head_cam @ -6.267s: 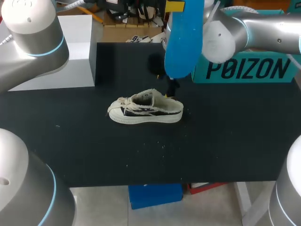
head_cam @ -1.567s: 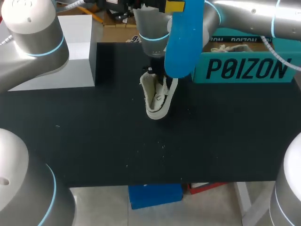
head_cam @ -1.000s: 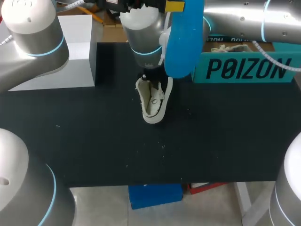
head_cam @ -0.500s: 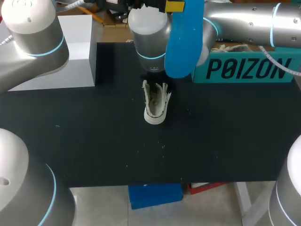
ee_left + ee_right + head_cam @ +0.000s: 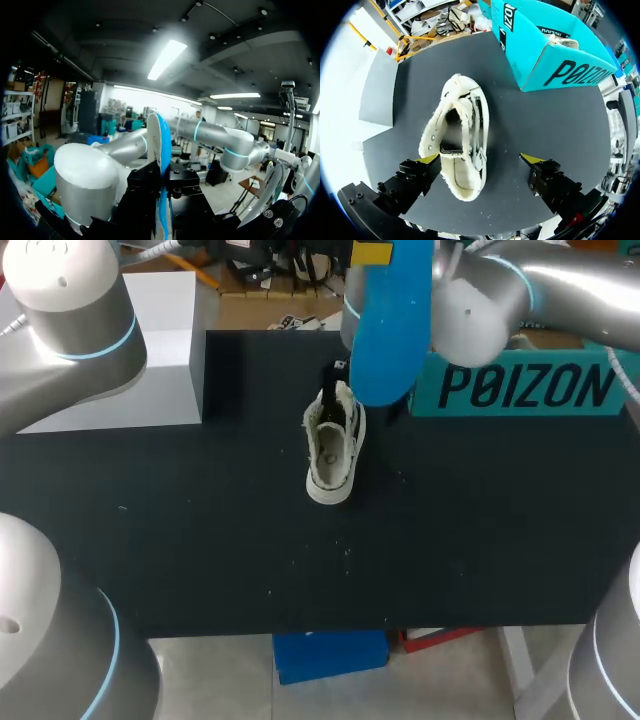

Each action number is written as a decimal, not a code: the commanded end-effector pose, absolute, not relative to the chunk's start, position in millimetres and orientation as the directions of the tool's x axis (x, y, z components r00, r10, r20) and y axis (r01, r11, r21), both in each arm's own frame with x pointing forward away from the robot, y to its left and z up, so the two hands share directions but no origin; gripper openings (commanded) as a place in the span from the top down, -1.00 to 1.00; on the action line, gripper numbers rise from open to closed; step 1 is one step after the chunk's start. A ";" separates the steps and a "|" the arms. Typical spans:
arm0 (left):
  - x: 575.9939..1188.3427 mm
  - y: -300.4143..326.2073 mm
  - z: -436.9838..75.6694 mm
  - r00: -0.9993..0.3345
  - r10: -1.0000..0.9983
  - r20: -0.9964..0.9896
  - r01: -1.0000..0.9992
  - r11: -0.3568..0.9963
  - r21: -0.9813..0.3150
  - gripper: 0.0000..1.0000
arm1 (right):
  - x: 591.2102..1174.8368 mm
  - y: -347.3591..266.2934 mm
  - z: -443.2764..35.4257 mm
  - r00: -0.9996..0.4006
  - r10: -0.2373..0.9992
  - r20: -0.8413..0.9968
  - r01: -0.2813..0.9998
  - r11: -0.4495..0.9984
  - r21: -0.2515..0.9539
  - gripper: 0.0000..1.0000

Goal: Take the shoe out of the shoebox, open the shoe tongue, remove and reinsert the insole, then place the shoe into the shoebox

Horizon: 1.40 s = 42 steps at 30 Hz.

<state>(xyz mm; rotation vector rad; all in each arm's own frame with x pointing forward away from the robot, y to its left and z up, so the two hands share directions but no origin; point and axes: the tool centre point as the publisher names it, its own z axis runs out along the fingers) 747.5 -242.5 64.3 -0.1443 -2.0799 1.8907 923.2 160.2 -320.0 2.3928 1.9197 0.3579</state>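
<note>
Clamped upright in the left gripper (image 5: 165, 186): the blue insole (image 5: 157, 140), raised high above the black desk (image 5: 200, 540). Hung over the shoe (image 5: 457, 150) with the right gripper (image 5: 480, 159) spread wide, touching nothing. Stood sole-down at mid-desk, opening upward, near the teal shoebox (image 5: 520, 385) farther back.

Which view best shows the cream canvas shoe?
Right wrist view: looks straight into the cream canvas shoe. Head view: small, partly behind the blue foam insole. Left wrist view: not visible.
</note>
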 end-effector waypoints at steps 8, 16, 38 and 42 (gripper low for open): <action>747.6 -243.9 63.6 -0.943 0.288 0.168 -0.140 0.114 -0.983 1.00 | 907.6 136.5 -275.7 -0.020 0.737 0.676 0.968 -0.155 0.198 -1.00; 747.6 -243.9 63.6 -0.943 0.288 0.168 -0.140 0.114 -0.983 1.00 | 907.6 136.5 -275.7 -0.020 0.737 0.676 0.968 -0.155 0.198 -1.00; 735.9 -249.9 65.3 -0.903 0.193 -0.384 0.412 0.136 -0.901 1.00 | 905.5 114.6 -254.7 0.042 0.248 0.968 0.980 -0.197 0.008 -1.00; 728.7 -251.6 54.2 -0.846 0.162 -0.508 0.531 0.188 -0.826 1.00 | 904.8 115.0 -251.6 0.011 0.245 0.969 0.980 -0.195 0.039 -1.00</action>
